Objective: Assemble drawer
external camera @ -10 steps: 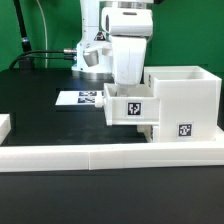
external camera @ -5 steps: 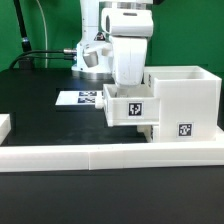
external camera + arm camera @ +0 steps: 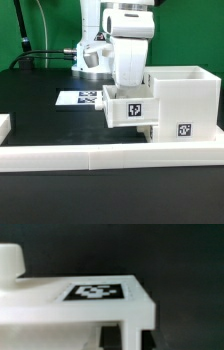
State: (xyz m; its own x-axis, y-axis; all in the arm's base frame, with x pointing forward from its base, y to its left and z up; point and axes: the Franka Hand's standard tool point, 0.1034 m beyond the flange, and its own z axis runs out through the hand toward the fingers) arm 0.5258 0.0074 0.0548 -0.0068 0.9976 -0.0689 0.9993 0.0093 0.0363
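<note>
The tall white drawer housing stands at the exterior view's right, with a tag low on its front. A shallow white tray with a tag on its face sticks out of the housing's upper slot toward the exterior view's left. My gripper comes down from above onto this tray. In the wrist view my gripper has its dark fingers on either side of the wall of the tray, shut on it, just behind the tag. A second tray is not clearly visible.
A long low white border wall runs across the front, with a short white piece at the exterior view's far left. The marker board lies flat behind the tray. Cables and the arm's base are at the back.
</note>
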